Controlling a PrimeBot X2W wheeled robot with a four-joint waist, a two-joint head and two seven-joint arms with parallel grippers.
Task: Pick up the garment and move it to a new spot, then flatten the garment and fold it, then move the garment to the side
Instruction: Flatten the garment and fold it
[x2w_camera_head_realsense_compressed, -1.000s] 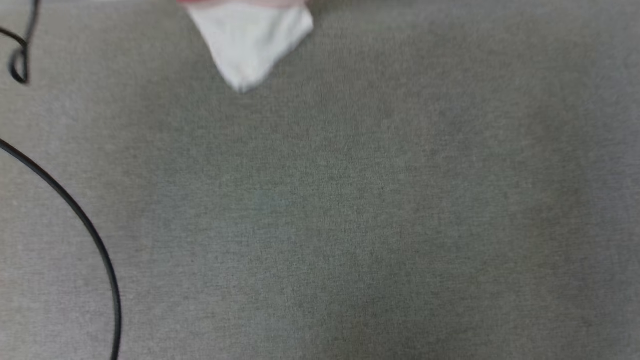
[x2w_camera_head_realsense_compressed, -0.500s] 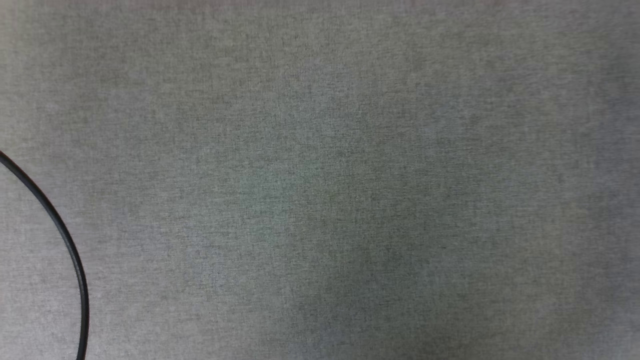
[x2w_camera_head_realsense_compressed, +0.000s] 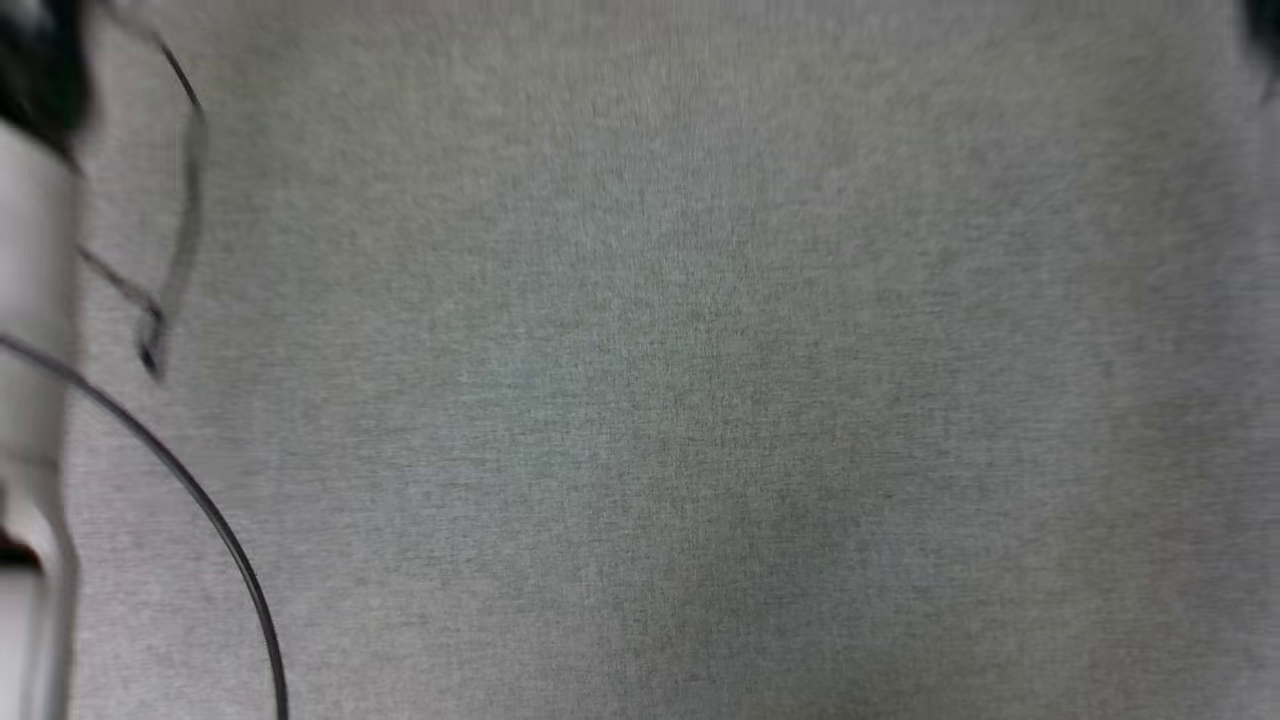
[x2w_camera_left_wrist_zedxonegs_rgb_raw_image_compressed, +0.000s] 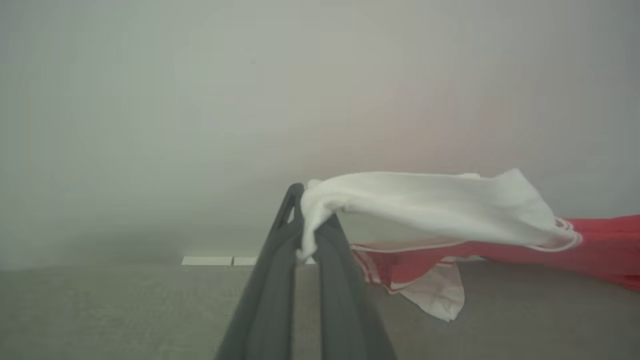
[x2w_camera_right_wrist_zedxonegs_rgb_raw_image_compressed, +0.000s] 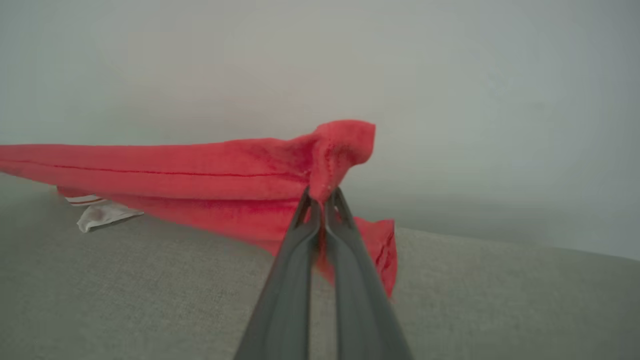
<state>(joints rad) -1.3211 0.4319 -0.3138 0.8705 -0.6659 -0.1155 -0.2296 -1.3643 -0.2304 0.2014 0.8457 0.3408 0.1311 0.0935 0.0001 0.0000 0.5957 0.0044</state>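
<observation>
A grey cloth-covered counter spans the head view, blurred, and it runs along the bottom of both wrist views under a pale plain wall

The garment is off the counter for most of its length, strung up between the two arms. In the right wrist view its red body stretches as a long folded band from the left edge to the fingertips, with a red corner drooping below them and a white, striped-trim piece touching the counter far to the left. In the left wrist view a white sleeve leads away from the fingers to the right, the red body following behind it, and a second white piece with red-white trim hangs down to the counter

A pale forearm lines the head view's left edge, too blurred to read further

The left end effector is pinched narrow on the white sleeve cloth, which bunches over its tips. The right end effector is clamped tight on a red edge of the garment, the cloth puffing up above the tips

A thin black cable curves across the counter's lower left in the head view
</observation>
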